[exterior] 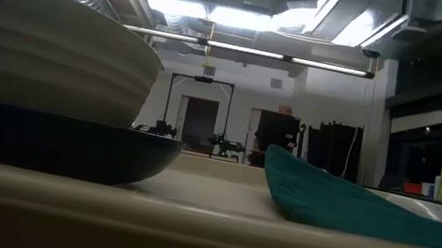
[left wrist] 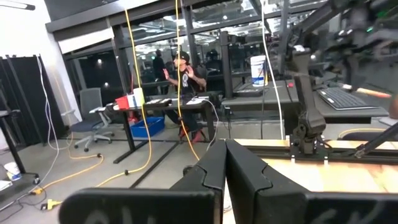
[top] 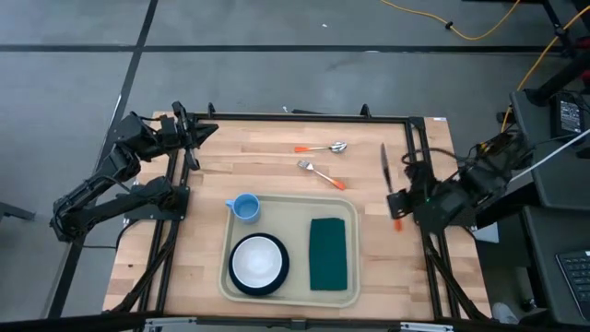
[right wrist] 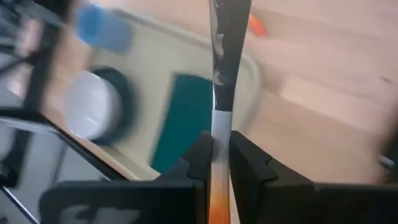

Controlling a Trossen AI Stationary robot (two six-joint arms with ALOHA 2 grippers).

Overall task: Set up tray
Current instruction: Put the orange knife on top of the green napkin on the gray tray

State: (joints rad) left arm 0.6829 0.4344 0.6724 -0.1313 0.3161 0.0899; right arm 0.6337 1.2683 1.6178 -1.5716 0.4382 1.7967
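The tray (top: pixel 288 293) sits on the table (top: pixel 258 161) — stiff, light plastic, best taken by its raised rim. Just beside the tray, the right gripper (top: pixel 394 198) pinches a knife (top: pixel 384 166) — thin, slippery. Well apart from the tray, the left gripper (top: pixel 205 132) is closed, empty.

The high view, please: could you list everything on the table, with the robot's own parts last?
tray: one, cream, near middle of table
cup: one, blue, tray's far left corner
bowl: one, white on a dark plate, tray's left
napkin: one, dark green, tray's right
spoon: one, orange-handled, beyond tray
fork: one, orange-handled, beyond tray
knife: one, orange-handled, held
right tool: shut on knife, right of tray
left tool: shut, far left edge
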